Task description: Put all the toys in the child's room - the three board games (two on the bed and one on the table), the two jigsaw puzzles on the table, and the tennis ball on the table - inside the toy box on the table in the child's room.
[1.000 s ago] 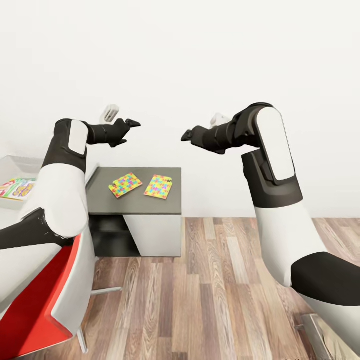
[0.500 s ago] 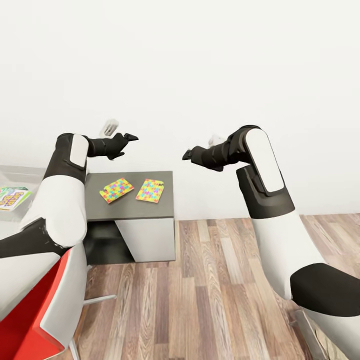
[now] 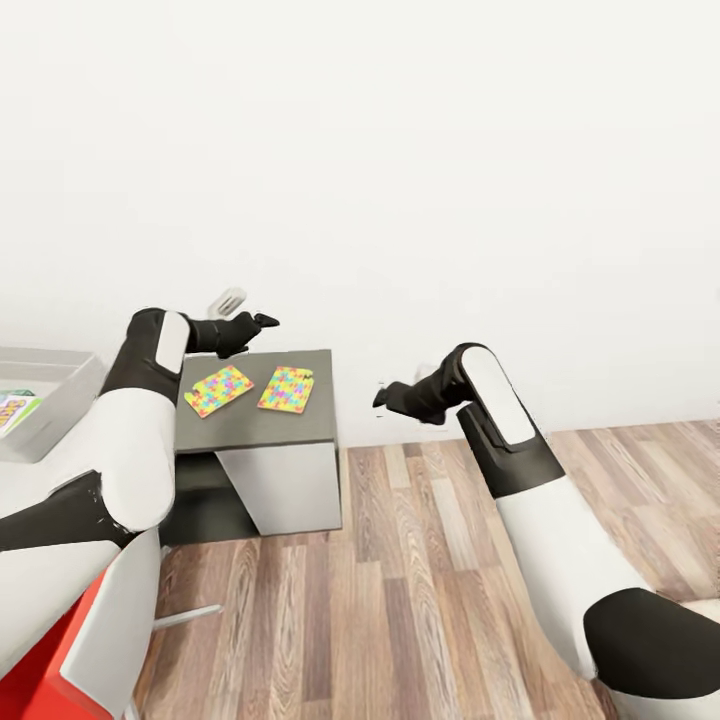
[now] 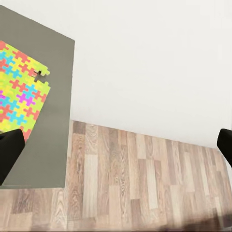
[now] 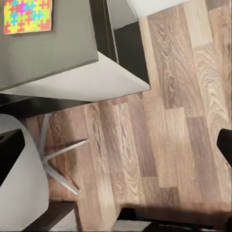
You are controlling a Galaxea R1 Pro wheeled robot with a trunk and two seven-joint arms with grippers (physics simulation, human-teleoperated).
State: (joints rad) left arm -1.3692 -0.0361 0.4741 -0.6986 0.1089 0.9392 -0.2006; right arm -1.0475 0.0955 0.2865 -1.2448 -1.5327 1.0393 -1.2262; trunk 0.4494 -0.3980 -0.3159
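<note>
i'm working left to right. far off my left arm, the toy box (image 3: 45,405) sits on the table (image 3: 12,455), with a board game (image 3: 10,410) lying inside it, only partly in frame. my left gripper (image 3: 262,321) hangs in the air above the back edge of the dark cabinet top (image 3: 255,425); its wrist camera shows the two fingertips (image 4: 8,152) standing wide apart with nothing between them.

below and just ahead of that gripper the two jigsaw puzzles lie flat, side by side and apart: the left puzzle (image 3: 219,389) nearer my left forearm, the right puzzle (image 3: 286,388) beyond it toward the cabinet's open side. i'd judge them light, thin and stiff-ish, but liable to flex or part at the seams — there's no height to pinch from above. i'd slide one to the cabinet edge and grip an overhanging straight side, not a jagged tab.

my right gripper (image 3: 382,397) is off past the cabinet, over the wood floor (image 3: 420,580), also spread and empty, well apart from both puzzles.
</note>
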